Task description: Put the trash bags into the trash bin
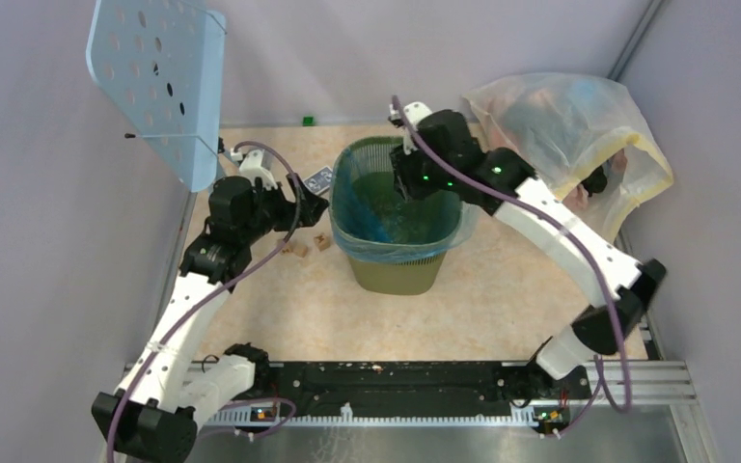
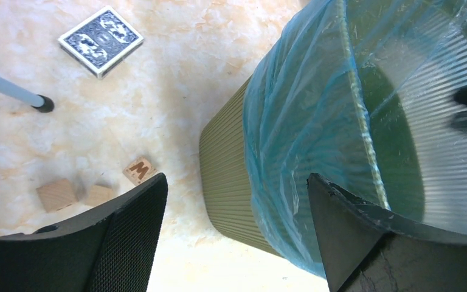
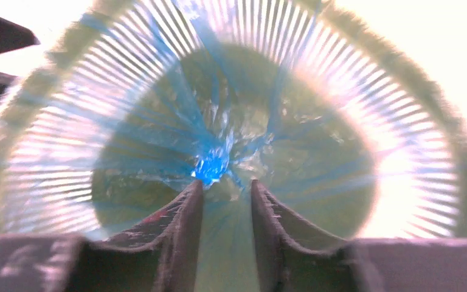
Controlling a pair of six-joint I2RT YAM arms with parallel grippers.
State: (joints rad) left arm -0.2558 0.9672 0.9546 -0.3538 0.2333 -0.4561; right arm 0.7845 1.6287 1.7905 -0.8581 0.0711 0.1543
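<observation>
The olive-green trash bin (image 1: pixel 396 275) stands upright mid-table. The light-blue trash bag (image 1: pixel 386 227) lines its inside, with its edge folded out over the rim. My right gripper (image 1: pixel 407 183) is above the bin's opening. In the right wrist view its jaws (image 3: pixel 226 182) are a little apart with nothing between them, high above the bag's gathered blue bottom (image 3: pixel 210 164) within the slatted bin wall (image 3: pixel 401 79). My left gripper (image 1: pixel 309 191) is wide open and empty at the bin's left side. In the left wrist view it (image 2: pixel 236 177) faces the bin wall (image 2: pixel 225 164) and the folded bag edge (image 2: pixel 298 121).
A yellowish-clear stuffed bag (image 1: pixel 569 125) lies at the back right, close behind the right arm. A card deck (image 1: pixel 318 178) (image 2: pixel 100 39) and small wooden blocks (image 1: pixel 299 249) (image 2: pixel 140 169) lie left of the bin. A blue perforated panel (image 1: pixel 159 77) stands at the back left.
</observation>
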